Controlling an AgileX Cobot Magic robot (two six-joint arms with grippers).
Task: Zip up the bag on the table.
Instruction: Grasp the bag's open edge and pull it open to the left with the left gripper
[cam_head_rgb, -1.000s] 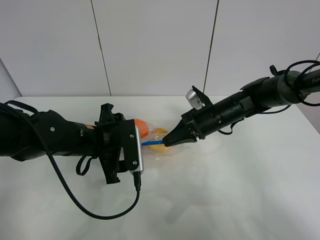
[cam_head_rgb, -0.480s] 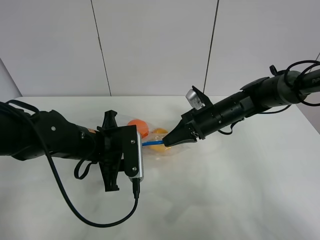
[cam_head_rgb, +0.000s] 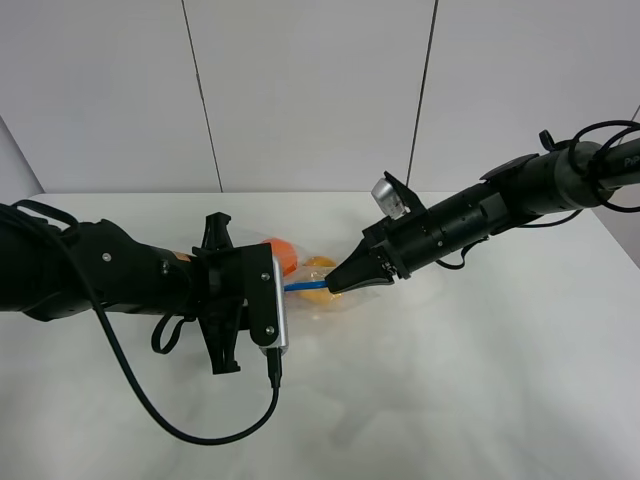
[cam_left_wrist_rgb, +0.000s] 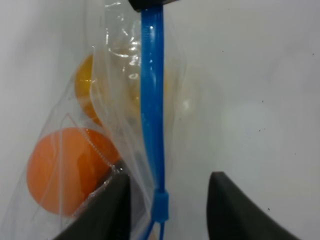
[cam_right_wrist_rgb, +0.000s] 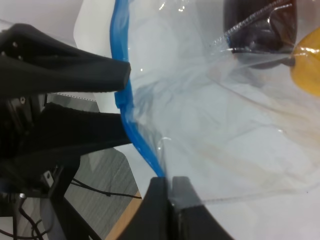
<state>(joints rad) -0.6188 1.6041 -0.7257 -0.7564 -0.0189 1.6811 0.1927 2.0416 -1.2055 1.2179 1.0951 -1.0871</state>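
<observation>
Near the middle of the white table (cam_head_rgb: 450, 400), the clear bag (cam_head_rgb: 322, 298) sits between the two grippers, with orange and yellow produce showing through. Its blue zip strip (cam_left_wrist_rgb: 152, 100) is pinched at one end by the right gripper (cam_head_rgb: 337, 283) — jaws clamped tight. The left gripper (cam_left_wrist_rgb: 167, 200) is spread apart, its fingers on either side of the strip's slider (cam_left_wrist_rgb: 160, 206) — gripping nothing.
</observation>
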